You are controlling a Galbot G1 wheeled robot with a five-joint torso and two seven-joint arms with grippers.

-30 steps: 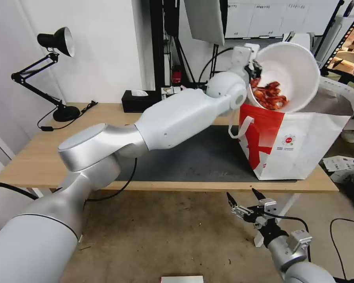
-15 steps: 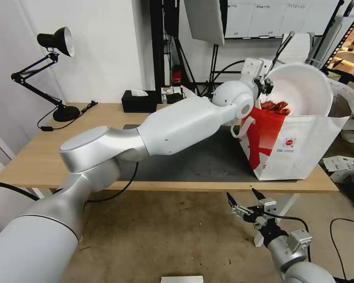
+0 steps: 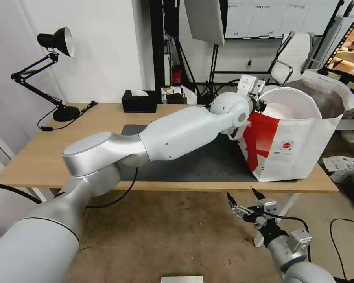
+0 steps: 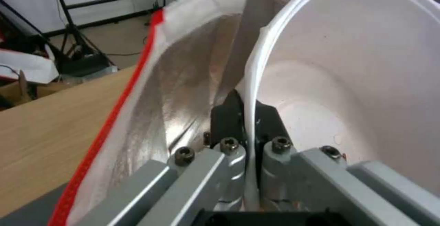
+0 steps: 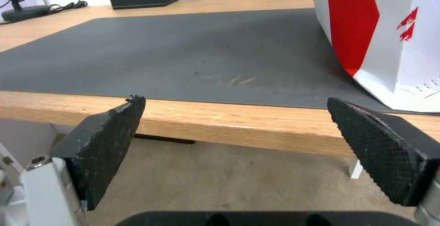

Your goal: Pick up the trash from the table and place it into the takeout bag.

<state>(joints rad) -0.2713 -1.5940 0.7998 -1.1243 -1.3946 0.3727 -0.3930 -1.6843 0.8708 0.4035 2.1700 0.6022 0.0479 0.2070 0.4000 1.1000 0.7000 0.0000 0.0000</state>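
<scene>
Placing step: the left gripper (image 4: 247, 116), jaws pinched on the rim of the white bowl (image 3: 291, 104), holds it tilted on edge inside the mouth of the takeout bag (image 3: 299, 149), which stands on the table (image 3: 35, 157). The right gripper (image 3: 244, 198) hangs in front of the table edge, jaws spread wide and empty. The next move probably calls for releasing the rim and lifting the fingers clear of the bag's foil wall (image 4: 183, 81) without snagging it.

You're looking at the table (image 3: 35, 157) carrying a grey mat (image 3: 200, 161), takeout bag (image 3: 295, 153) at its right end, lamp (image 3: 53, 78) and tissue box (image 3: 139, 103) along the back edge.
</scene>
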